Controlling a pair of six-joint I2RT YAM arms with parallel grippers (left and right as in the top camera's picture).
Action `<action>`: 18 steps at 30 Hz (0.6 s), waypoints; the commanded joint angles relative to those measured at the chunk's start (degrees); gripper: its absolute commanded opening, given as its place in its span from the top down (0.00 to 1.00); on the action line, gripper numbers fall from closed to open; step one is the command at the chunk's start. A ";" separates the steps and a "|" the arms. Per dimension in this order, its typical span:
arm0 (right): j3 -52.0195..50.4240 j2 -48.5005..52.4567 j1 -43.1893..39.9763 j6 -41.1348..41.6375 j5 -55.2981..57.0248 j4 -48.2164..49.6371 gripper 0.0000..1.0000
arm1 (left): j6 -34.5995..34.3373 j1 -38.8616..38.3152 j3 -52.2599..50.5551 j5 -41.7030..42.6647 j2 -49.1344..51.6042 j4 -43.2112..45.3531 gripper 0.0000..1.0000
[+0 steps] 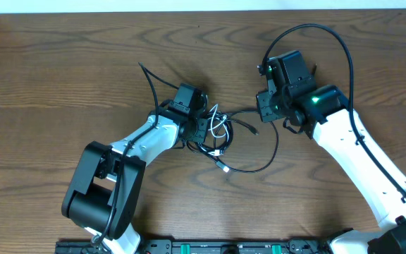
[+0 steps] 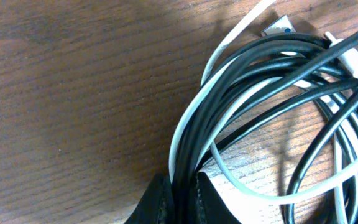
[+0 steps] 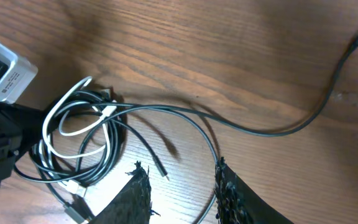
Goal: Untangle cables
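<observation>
Your left gripper (image 2: 183,190) is clamped on the cables (image 2: 253,68); your right gripper (image 3: 180,186) stands part open, gripping nothing.

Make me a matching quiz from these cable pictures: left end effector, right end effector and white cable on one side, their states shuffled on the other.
Things:
1. left end effector
2. right end effector
3. white cable

States:
A. open, fingers apart
B. coiled among the black strands
C. shut on the cables

Pairs: 1-C, 2-A, 3-B
</observation>
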 commanded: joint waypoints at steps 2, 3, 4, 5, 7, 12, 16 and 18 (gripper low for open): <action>-2.34 0.15 -0.66 3.58 -5.68 0.68 0.67 | -1.51 -0.02 -0.66 2.36 -3.50 -0.96 0.93; -3.10 0.22 -0.66 3.61 -7.23 1.22 0.67 | -1.53 -0.02 -0.66 2.97 -5.11 -0.85 0.92; -3.72 0.24 -0.66 3.63 -8.68 1.64 0.66 | -1.51 0.00 -0.66 3.13 -6.49 -0.79 0.93; -4.35 0.24 -0.66 3.65 -10.38 2.25 0.65 | -1.51 0.00 -0.66 3.13 -7.87 -0.76 0.93; -5.64 0.24 -0.66 4.50 -13.57 3.69 0.62 | -1.51 0.00 -0.66 3.13 -10.16 -0.76 0.93; -9.90 0.24 -0.63 5.77 -20.04 9.49 0.58 | -1.51 -0.02 -0.66 8.46 -13.64 -0.57 0.93; -12.74 0.24 -0.48 5.75 -24.87 13.62 0.53 | -1.44 -0.02 -0.66 12.31 -13.70 -0.52 0.92; -14.62 0.24 -0.44 5.77 -26.95 17.16 0.53 | -1.44 -0.02 -0.66 13.35 -13.70 0.00 0.93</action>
